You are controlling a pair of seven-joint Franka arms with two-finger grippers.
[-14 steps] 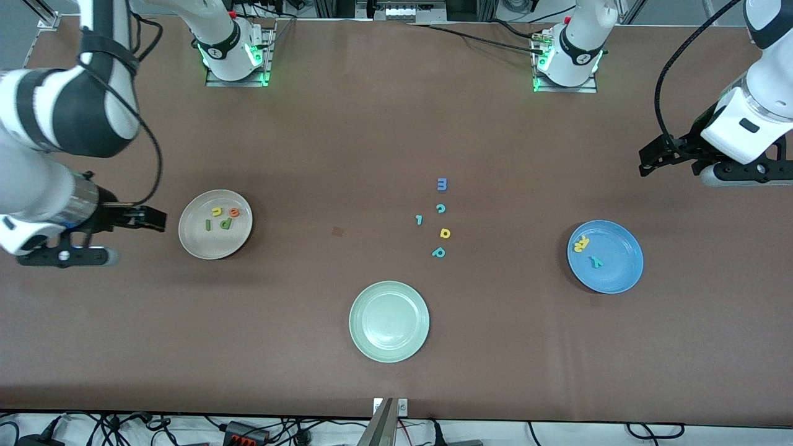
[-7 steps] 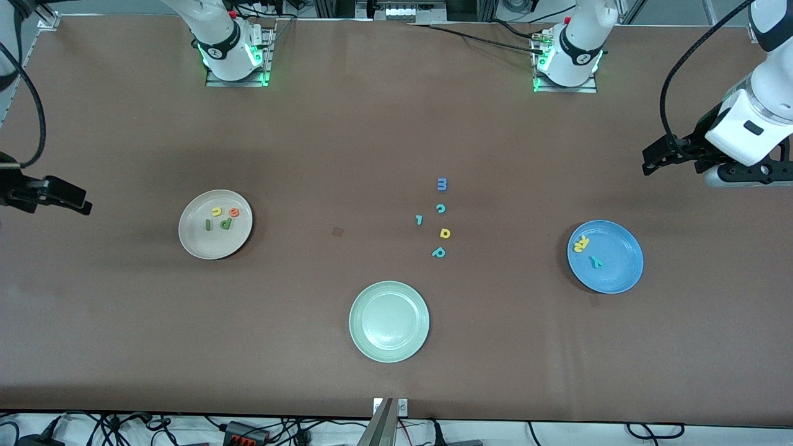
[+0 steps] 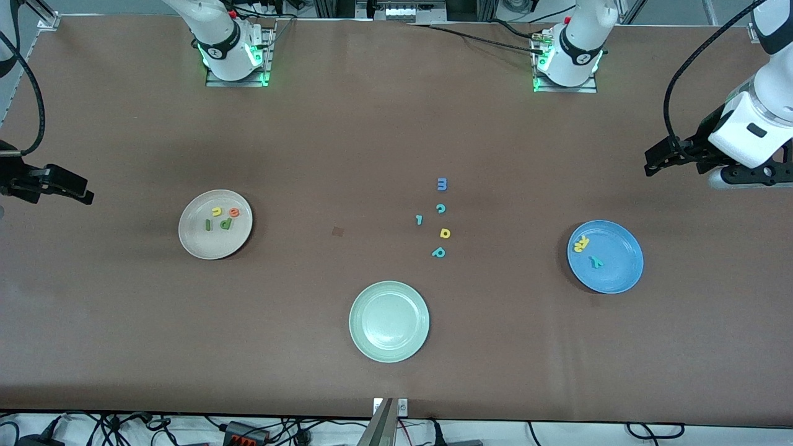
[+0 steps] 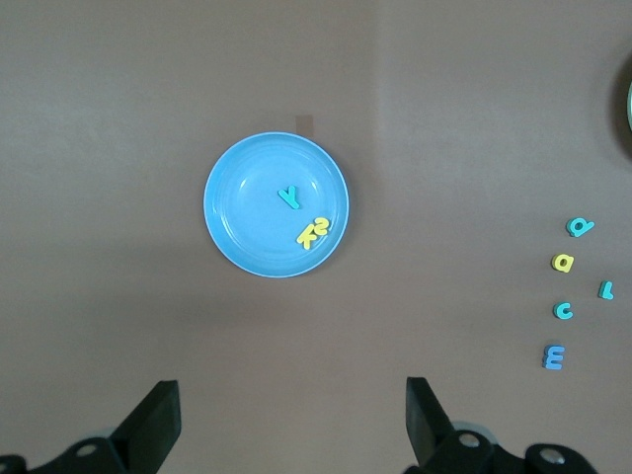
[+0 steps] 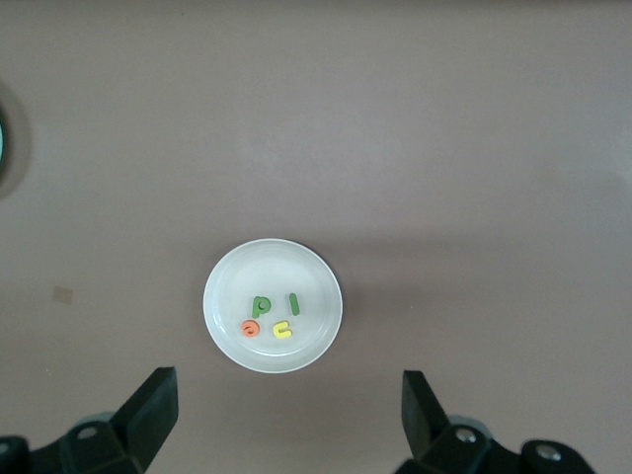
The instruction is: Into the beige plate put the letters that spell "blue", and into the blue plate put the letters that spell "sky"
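Observation:
The beige plate [image 3: 214, 245] [image 5: 237, 286] holds the green b [image 3: 226, 223] [image 5: 262, 307], green l [image 3: 207, 225] [image 5: 293, 304], yellow u [image 3: 217, 211] [image 5: 282, 330] and orange e [image 3: 234, 212] [image 5: 251, 328]. In the blue plate [image 3: 617, 273] [image 4: 245, 219] lie the yellow s [image 4: 321, 224] and k [image 4: 309, 236], touching each other, and the teal y [image 3: 596, 261] [image 4: 289, 197]. My right gripper [image 3: 83, 189] [image 5: 281, 410] hangs open and empty over the table's right-arm end. My left gripper [image 3: 650, 162] [image 4: 293, 420] hangs open and empty over the left-arm end.
Loose letters lie mid-table: a blue m [image 3: 442, 184], teal c [image 3: 440, 209], small teal l [image 3: 419, 219], yellow a [image 3: 445, 233] and a teal bowl-and-stem letter [image 3: 438, 252]. An empty pale green plate [image 3: 389, 347] sits nearer the front camera than they do.
The right arm has pulled away from the beige plate toward its end of the table, its gripper staying open. The left gripper has drifted slightly outward. No letter has moved.

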